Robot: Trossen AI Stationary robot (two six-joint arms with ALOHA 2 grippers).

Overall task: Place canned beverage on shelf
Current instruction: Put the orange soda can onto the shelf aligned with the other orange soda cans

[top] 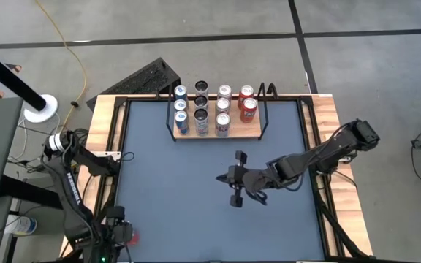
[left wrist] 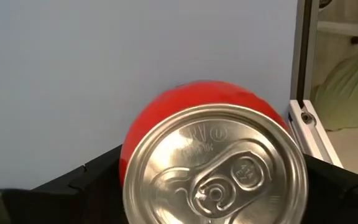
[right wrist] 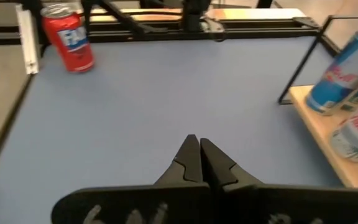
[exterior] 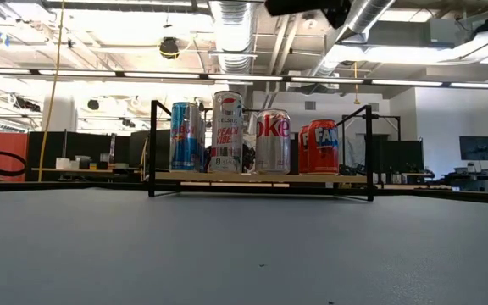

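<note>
A red can (left wrist: 204, 118) stands upright on the grey-blue tabletop near its front left corner (top: 133, 235), and the right wrist view also shows the red can (right wrist: 70, 37). My left gripper (top: 120, 232) hangs open just above it. Its dark fingers (left wrist: 79, 180) show on either side of the can's silver top (left wrist: 216, 168). The shelf (top: 240, 132) stands at the table's far edge and holds several upright cans (exterior: 227, 131). My right gripper (top: 220, 177) hovers shut over the table's middle, holding nothing (right wrist: 195, 142).
Black and white frame rails (right wrist: 27, 37) run along the table's left edge close to the red can. The shelf's black rail frame (exterior: 152, 148) rises around its cans. Open tabletop (top: 167, 183) lies between the red can and the shelf, with my right arm (top: 305, 161) reaching in to the right of it.
</note>
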